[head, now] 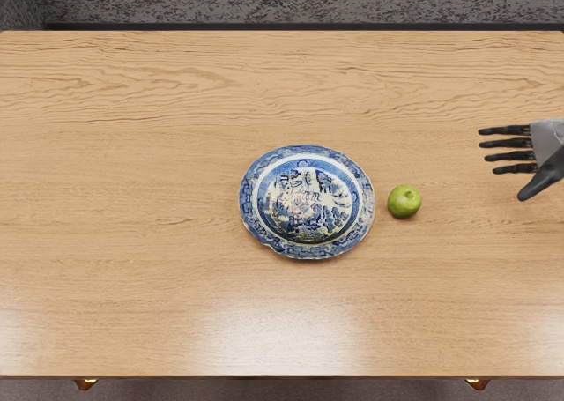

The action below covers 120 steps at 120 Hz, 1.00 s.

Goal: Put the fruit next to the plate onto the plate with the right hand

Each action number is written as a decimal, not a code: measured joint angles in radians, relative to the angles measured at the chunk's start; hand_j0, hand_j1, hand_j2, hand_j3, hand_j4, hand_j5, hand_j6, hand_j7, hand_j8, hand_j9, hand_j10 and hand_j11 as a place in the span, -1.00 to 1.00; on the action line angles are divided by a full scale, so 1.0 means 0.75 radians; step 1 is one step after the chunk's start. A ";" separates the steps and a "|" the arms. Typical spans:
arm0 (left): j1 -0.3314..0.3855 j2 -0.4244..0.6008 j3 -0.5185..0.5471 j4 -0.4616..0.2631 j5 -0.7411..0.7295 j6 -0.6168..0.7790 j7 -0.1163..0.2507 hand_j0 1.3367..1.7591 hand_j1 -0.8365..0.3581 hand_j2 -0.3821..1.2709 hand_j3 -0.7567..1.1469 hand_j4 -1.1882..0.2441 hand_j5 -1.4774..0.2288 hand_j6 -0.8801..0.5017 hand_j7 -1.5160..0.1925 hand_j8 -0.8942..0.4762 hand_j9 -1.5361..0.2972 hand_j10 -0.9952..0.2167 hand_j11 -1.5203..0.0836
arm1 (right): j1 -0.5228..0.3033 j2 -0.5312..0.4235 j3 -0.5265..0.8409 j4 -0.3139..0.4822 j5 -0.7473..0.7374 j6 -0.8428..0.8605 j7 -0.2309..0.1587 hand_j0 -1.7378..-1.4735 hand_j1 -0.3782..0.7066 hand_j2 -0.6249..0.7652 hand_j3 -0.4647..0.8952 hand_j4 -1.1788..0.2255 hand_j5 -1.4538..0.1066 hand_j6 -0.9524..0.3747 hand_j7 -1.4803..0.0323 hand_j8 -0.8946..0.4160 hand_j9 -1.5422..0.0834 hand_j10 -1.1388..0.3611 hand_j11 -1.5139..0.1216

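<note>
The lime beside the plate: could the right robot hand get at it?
Probably yes: the right robot hand is open near the right edge of the table, and nothing stands between it and the lime.

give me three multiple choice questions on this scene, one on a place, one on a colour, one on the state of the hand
1. Where is the fruit relative to the plate?
A. on the plate
B. at the far edge of the table
C. on the table to the plate's right in the picture, not touching it

2. What colour is the fruit?
A. green
B. red
C. orange

3. What state is the right hand in?
A. closed on the fruit
B. fingers spread, holding nothing
C. lying flat on the plate

Answers:
1. C, since bare wood shows between the fruit and the plate's rim.
2. A, since the small round fruit is plainly green.
3. B, since the hand is at the picture's right edge, clear of the fruit, with its fingers apart.
</note>
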 joint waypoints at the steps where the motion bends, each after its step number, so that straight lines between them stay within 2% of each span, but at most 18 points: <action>1: 0.000 0.000 0.000 0.000 0.000 0.000 0.000 0.52 0.98 -0.54 -0.21 0.65 0.73 0.27 0.77 0.30 0.67 0.64 0.89 | 0.001 0.004 0.000 -0.002 -0.001 0.000 0.000 -0.40 -0.95 -0.10 -0.32 0.68 0.86 0.43 0.96 0.36 0.90 0.52 0.85; 12: 0.000 0.000 0.000 0.000 0.000 0.000 0.000 0.52 0.98 -0.54 -0.21 0.65 0.73 0.27 0.77 0.30 0.67 0.64 0.89 | 0.018 0.025 0.000 -0.013 -0.030 0.000 -0.003 -0.40 -0.95 -0.10 -0.32 0.68 0.86 0.43 0.96 0.36 0.90 0.52 0.85; 19: 0.000 0.000 0.000 0.000 0.000 0.000 0.000 0.52 0.98 -0.54 -0.21 0.65 0.73 0.27 0.77 0.30 0.67 0.64 0.89 | 0.033 -0.002 0.001 0.015 -0.124 0.000 -0.004 -0.40 -0.95 -0.10 -0.32 0.68 0.86 0.43 0.96 0.36 0.90 0.52 0.85; 26: 0.000 0.000 0.000 0.000 0.000 0.000 0.000 0.52 0.98 -0.54 -0.21 0.65 0.73 0.27 0.77 0.30 0.67 0.64 0.89 | 0.049 -0.056 0.018 0.138 -0.273 -0.002 -0.004 -0.40 -0.93 -0.10 -0.32 0.67 0.85 0.42 0.95 0.35 0.89 0.51 0.84; 36: 0.000 0.000 0.000 0.000 0.000 0.000 0.000 0.52 0.98 -0.54 -0.21 0.65 0.73 0.27 0.77 0.30 0.67 0.64 0.89 | 0.052 -0.089 0.009 0.358 -0.486 -0.159 -0.004 -0.40 -0.90 -0.11 -0.32 0.65 0.83 0.40 0.92 0.33 0.86 0.49 0.82; 48: 0.000 0.000 0.000 0.000 0.000 0.000 0.000 0.52 0.98 -0.54 -0.21 0.65 0.73 0.27 0.77 0.30 0.67 0.64 0.89 | 0.057 -0.040 -0.051 0.469 -0.636 -0.417 -0.005 -0.40 -0.91 -0.11 -0.32 0.65 0.83 0.40 0.93 0.33 0.87 0.49 0.82; 72: 0.000 0.000 0.000 0.000 0.000 0.000 0.000 0.52 0.98 -0.54 -0.21 0.65 0.73 0.27 0.77 0.30 0.67 0.64 0.89 | 0.085 0.201 -0.121 0.466 -0.965 -0.741 -0.005 -0.40 -0.93 -0.10 -0.32 0.66 0.85 0.42 0.95 0.35 0.89 0.51 0.84; 88: 0.000 0.000 0.000 0.000 0.000 0.000 0.000 0.52 0.98 -0.54 -0.21 0.65 0.73 0.27 0.77 0.30 0.67 0.64 0.89 | 0.086 0.252 -0.184 0.457 -1.112 -0.741 -0.005 -0.40 -0.94 -0.10 -0.32 0.67 0.86 0.42 0.95 0.35 0.89 0.51 0.85; 110: 0.000 0.000 0.000 0.000 0.000 0.000 0.000 0.52 0.98 -0.54 -0.21 0.65 0.73 0.27 0.77 0.30 0.67 0.64 0.89 | 0.073 0.316 -0.232 0.430 -1.169 -0.861 -0.005 -0.40 -0.95 -0.10 -0.32 0.67 0.86 0.42 0.95 0.36 0.89 0.51 0.85; 120: 0.000 0.000 0.000 0.000 0.000 0.000 0.000 0.52 0.98 -0.54 -0.21 0.65 0.73 0.27 0.77 0.30 0.67 0.64 0.89 | 0.050 0.356 -0.257 0.473 -1.213 -0.951 -0.005 -0.40 -0.95 -0.10 -0.32 0.67 0.86 0.42 0.96 0.36 0.90 0.51 0.85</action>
